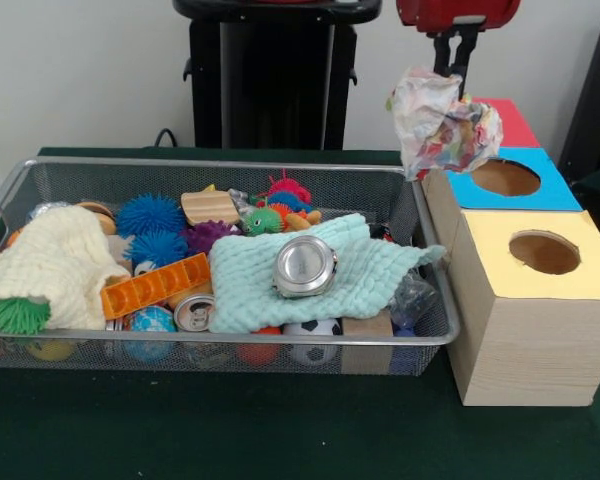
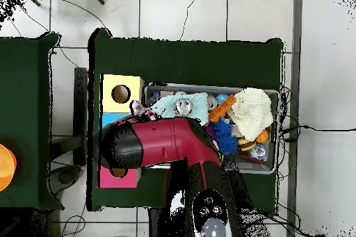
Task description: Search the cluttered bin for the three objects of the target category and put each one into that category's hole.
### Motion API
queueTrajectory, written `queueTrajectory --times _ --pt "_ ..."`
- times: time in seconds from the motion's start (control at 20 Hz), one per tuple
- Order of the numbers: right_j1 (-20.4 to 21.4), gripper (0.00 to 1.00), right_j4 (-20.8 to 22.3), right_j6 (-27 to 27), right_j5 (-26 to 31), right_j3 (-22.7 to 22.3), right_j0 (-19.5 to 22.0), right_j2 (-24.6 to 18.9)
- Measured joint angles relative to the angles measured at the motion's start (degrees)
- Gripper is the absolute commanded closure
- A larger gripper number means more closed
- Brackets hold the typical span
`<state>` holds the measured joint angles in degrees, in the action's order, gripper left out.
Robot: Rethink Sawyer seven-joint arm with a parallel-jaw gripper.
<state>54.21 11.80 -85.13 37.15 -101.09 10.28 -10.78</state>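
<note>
Here the gripper (image 1: 456, 62) is hanging in the upper right of the front view, under the red end of the arm (image 2: 163, 142), and its black fingers are pinching a crumpled wad of paper (image 1: 443, 122) with pale and coloured patches. The wad is dangling in the air above the blue-topped box (image 1: 508, 180) and beside the right end of the cluttered bin (image 1: 230, 165); it is not touching the boxes.

The hole (image 1: 544, 252) is sitting in the right part of the front view, in the pale yellow top of the wooden box (image 1: 525, 335) that is standing just beside the right wall of the bin. Behind it the blue-topped box is showing its own round hole, and further behind, a red-topped box (image 1: 508, 122) is partly hiding behind the paper.

The bin is filling the left and centre of the front view, on the dark green table (image 1: 280, 430). Inside it a mint green cloth (image 1: 280, 275) is lying in the middle with a round silver tin (image 1: 304, 266) resting on top. A cream knitted cloth (image 1: 50, 265) is lying at the left, with a green spiky ball (image 1: 20, 315) at its lower edge. An orange plastic block (image 1: 155, 285) is lying tilted between the two cloths, and a drink can (image 1: 193, 312) is lying just below it. Blue spiky balls (image 1: 150, 215) and a wooden block (image 1: 210, 206) are sitting towards the back.

In the overhead view the arm is covering the blue box and reaching to the left of the bin.
</note>
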Motion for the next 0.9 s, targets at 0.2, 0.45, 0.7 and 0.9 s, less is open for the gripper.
queueTrajectory --times 0.2,0.45,0.7,0.9 --pt "-0.1 1.0 -1.0 0.0 0.7 1.4 -1.4 1.5" --pt "-1.1 1.0 -1.8 0.0 0.8 4.1 -4.4 3.9" --pt "-3.0 1.0 -2.7 0.0 0.8 6.4 -7.2 5.6" --pt "-4.6 1.0 -3.3 0.0 0.8 7.9 -8.8 6.7"
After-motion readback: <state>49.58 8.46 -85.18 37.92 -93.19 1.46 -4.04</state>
